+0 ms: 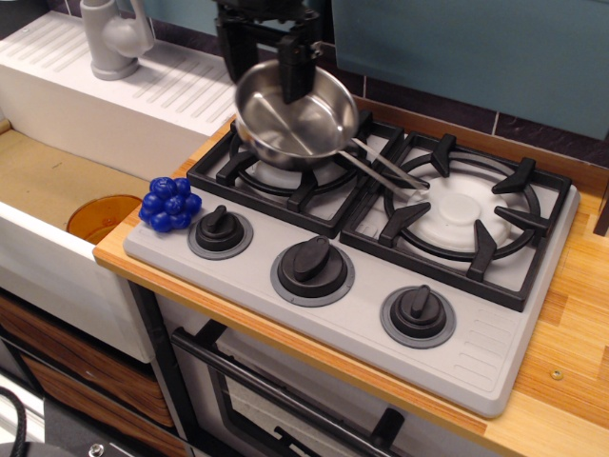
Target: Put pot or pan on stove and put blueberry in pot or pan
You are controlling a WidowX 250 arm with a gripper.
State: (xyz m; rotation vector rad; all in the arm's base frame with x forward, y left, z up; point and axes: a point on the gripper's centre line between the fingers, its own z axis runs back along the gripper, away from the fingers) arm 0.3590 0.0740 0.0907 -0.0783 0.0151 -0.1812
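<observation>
- A play kitchen, a toy set-up rather than a real cooking room.
- A grey two-burner stove point(381, 238) with black grates, white burner discs and three black knobs point(312, 259) is set into a wooden counter point(571, 314).
- Below the cooktop there is an oven door with a dark bar handle point(276, 390).
- To the left stands a white sink unit point(67, 162) with a ribbed draining board and a pale faucet point(112, 36).
- Dark tiles and a teal panel point(476, 48) form the back wall.
- A small steel pan point(295, 114) and plastic blueberries point(170, 204) serve as the cookware and food.
</observation>
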